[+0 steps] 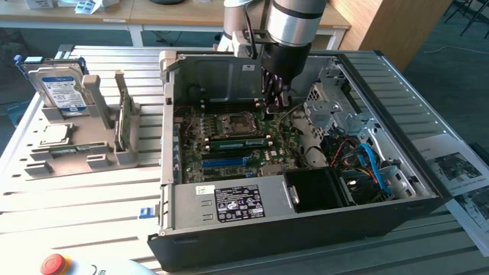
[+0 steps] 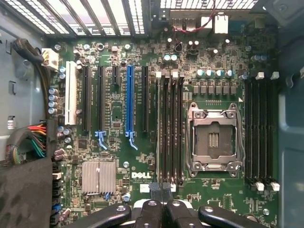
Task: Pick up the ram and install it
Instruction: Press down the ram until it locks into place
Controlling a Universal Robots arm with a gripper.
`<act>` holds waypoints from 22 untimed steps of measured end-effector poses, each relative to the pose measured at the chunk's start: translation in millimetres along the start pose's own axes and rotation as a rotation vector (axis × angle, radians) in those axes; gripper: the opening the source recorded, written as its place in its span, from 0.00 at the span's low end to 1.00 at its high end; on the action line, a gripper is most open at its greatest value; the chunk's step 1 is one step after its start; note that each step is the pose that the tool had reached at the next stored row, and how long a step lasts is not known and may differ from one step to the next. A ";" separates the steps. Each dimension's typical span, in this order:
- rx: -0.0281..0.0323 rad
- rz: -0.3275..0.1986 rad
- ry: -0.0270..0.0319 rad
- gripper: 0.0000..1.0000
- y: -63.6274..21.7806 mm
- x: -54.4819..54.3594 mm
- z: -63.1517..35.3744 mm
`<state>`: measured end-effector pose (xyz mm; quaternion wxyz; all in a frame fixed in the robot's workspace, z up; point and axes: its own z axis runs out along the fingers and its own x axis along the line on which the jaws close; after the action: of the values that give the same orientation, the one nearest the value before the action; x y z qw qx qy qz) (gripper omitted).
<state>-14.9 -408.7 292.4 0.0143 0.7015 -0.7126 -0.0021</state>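
ram [image 1: 238, 142] seems already seated in its slot beside the cpu socket [image 2: 213, 140]; gripper [image 2: 160, 195], clenched and empty, hovers above it; pressing evenly along its top edge would latch it

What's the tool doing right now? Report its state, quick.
Tool: shut, with nothing visibly held, inside the computer case above the memory slots.
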 end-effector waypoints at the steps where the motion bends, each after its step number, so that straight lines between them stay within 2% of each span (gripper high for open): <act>1: 0.0000 0.000 0.0000 0.10 0.0 0.0 1.1; 12: 0.0000 0.000 0.0001 0.10 -0.3 -0.3 12.7; 22: 0.0000 0.000 0.0001 0.10 -0.8 -0.6 29.6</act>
<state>-14.8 -408.7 262.8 0.0144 0.7014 -0.7126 -0.0021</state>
